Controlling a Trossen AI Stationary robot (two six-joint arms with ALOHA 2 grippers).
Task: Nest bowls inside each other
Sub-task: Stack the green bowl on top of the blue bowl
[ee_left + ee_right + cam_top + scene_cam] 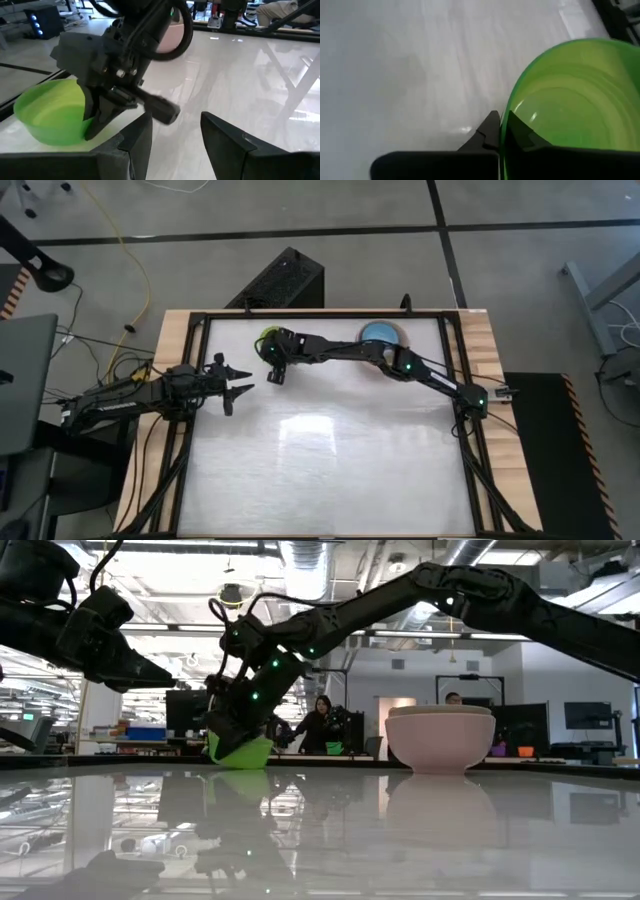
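The smallest bowl, bright green (pixel 266 335) (pixel 570 100), stands near the table's far edge, left of the middle. My right gripper (pixel 502 127) (pixel 272 352) reaches over from the right and is shut on its rim. To the right stands a stack of bowls (pixel 381 334): the blue bowl shows inside from above, and the pale pink-white outer bowl (pixel 440 738) shows from the side, resting on its base. My left gripper (pixel 175 145) (pixel 247 380) hovers open above the table's left part, just short of the green bowl, with nothing between its fingers. My right gripper pinches the green bowl's rim (pixel 508 120) on the side toward the table's near edge, with one finger (pixel 522 134) inside the bowl and the other (pixel 489 131) outside. The fingers slant down from above and from the right. The bowl's underside (pixel 47 137) looks to be on the table.
Bare white tabletop (pixel 320 460) stretches between the bowls and the near edge. A black frame (pixel 200 320) and wooden borders run around the table. Beyond the far edge stands a black box (pixel 285 278).
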